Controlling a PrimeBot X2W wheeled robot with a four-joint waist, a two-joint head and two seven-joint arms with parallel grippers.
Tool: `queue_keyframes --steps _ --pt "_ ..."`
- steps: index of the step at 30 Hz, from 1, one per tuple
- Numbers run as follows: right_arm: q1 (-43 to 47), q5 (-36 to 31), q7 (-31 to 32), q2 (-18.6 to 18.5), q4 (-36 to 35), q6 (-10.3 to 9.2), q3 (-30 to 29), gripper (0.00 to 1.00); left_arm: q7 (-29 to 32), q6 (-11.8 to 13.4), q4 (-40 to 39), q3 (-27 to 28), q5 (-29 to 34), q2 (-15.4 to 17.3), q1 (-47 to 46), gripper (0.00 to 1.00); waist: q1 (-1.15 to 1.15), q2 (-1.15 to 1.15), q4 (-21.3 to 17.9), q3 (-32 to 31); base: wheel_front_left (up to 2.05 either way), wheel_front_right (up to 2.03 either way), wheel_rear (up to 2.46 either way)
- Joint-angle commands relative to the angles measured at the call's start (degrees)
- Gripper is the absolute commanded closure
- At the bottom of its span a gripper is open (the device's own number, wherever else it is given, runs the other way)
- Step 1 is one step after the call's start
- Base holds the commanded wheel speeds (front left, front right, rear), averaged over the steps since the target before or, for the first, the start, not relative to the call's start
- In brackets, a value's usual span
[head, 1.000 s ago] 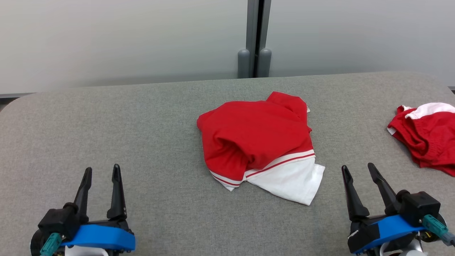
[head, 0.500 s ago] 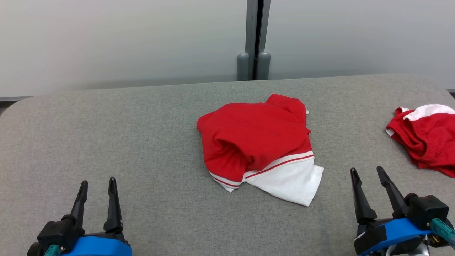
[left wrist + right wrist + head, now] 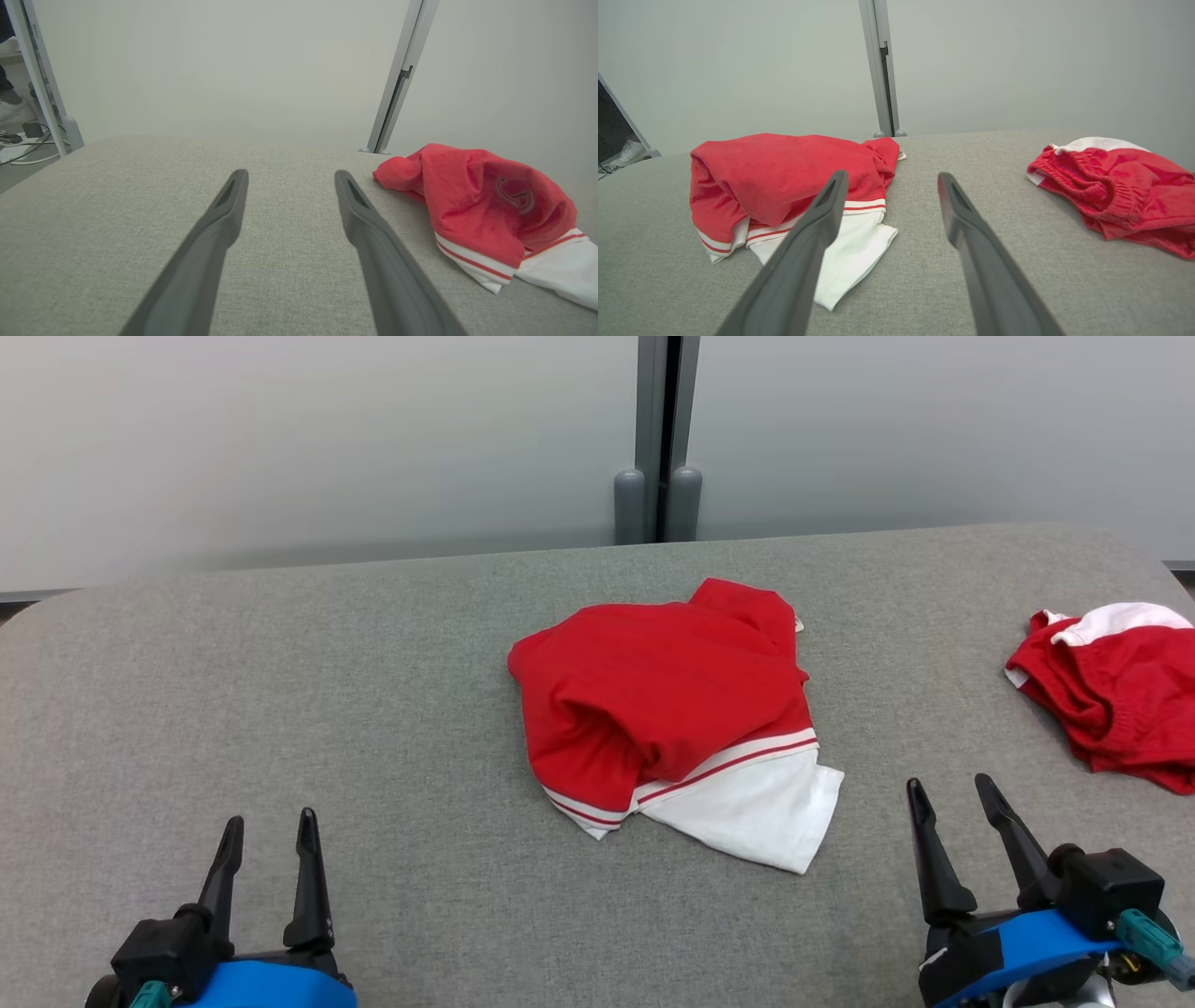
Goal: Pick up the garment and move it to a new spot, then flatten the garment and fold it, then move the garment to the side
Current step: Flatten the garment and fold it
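Red and white garment (image 3: 667, 705) sits crumpled in a heap around the middle of the table (image 3: 280, 663). Left gripper (image 3: 270, 818) hangs at the near left, fingers spread and empty, well apart from it. Right gripper (image 3: 948, 782) is spread and empty too, near the white hem. Another red bundle (image 3: 1111, 695) lies far right.
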Motion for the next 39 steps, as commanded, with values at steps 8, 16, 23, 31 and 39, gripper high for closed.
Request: queue_keyframes --steps 8,16,23,31,39 --pt "-1.62 0.11 0.03 0.27 -0.56 0.03 1.27 0.00 0.25 -1.04 -1.92 -4.22 -0.54 -0.13 -5.47 0.00 0.00 0.00 -1.15 1.70 0.00 0.00 0.00" --pt "-4.61 0.57 -0.80 0.32 0.60 0.03 5.13 0.00 7.19 -1.38 3.68 -12.09 -3.00 -1.28 -12.39 0.00 0.00 0.00 -4.72 4.65 0.00 0.00 0.00" --pt "-7.82 1.49 -1.84 0.34 2.47 0.03 9.29 0.00 8.61 -1.19 10.57 -14.31 -4.59 -1.22 -15.94 0.00 0.00 0.00 -8.92 7.05 0.00 0.00 0.00" --pt "-10.24 3.80 -4.01 0.37 5.14 0.03 12.51 0.00 8.81 1.66 16.34 -11.80 -6.26 -0.63 -18.16 0.00 0.00 0.00 -12.42 8.79 0.00 0.00 0.00" --pt "-10.97 4.85 -5.54 0.38 7.03 0.03 13.00 0.00 9.80 0.68 13.81 -9.81 -9.22 1.29 -20.43 1.00 0.00 0.00 -13.23 9.25 0.00 0.00 0.00"
